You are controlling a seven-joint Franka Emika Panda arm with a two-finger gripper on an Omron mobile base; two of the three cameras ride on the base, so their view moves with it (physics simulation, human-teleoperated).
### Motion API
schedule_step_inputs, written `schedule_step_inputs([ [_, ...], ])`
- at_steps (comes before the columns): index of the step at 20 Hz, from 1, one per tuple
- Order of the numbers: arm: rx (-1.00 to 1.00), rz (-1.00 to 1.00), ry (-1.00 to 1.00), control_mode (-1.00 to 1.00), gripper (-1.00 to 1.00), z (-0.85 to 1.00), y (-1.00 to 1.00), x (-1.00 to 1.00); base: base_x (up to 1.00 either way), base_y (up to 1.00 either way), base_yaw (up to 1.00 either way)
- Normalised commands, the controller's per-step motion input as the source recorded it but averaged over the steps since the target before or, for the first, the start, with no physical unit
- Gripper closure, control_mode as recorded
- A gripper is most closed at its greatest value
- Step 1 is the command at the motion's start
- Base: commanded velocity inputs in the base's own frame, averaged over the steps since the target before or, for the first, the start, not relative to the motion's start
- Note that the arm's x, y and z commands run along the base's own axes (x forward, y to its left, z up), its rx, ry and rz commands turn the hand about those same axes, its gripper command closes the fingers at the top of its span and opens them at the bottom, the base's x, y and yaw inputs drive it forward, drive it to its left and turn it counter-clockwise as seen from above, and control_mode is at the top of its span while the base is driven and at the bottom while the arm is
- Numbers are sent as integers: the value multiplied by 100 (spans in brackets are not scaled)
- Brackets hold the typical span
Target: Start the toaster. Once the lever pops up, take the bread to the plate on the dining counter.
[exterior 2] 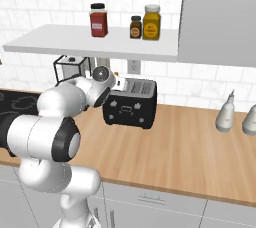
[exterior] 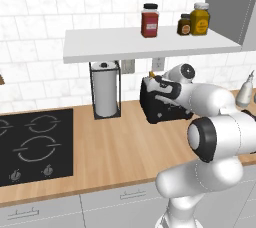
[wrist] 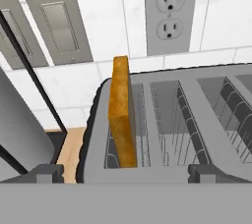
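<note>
Bread point(wrist: 122, 112) upright in toaster point(wrist: 197, 120) slot, open jaws above

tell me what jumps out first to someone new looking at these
The big white arm reaching over the wooden counter to the black toaster by the tiled wall. In the hand view a browned bread slice stands upright in the toaster's leftmost slot. Three jars sit on the white shelf above.

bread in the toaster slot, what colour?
Golden-brown bread, clearest in the hand view.
</note>
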Motion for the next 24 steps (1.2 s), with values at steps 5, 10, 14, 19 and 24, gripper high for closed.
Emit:
schedule_step_inputs([
  [5, 0, 0, 0, -100, -100, 0, 0, 4, 0, 0, 0],
  [10, 0, 0, -2, -100, -100, -4, 0, 24, 0, 0, 0],
  [14, 0, 0, -2, -100, -100, -14, 0, 9, 0, 0, 0],
  [19, 0, 0, -1, -100, -100, -9, 0, 6, 0, 0, 0],
  [24, 0, 0, -3, -100, -100, -6, 0, 10, 0, 0, 0],
])
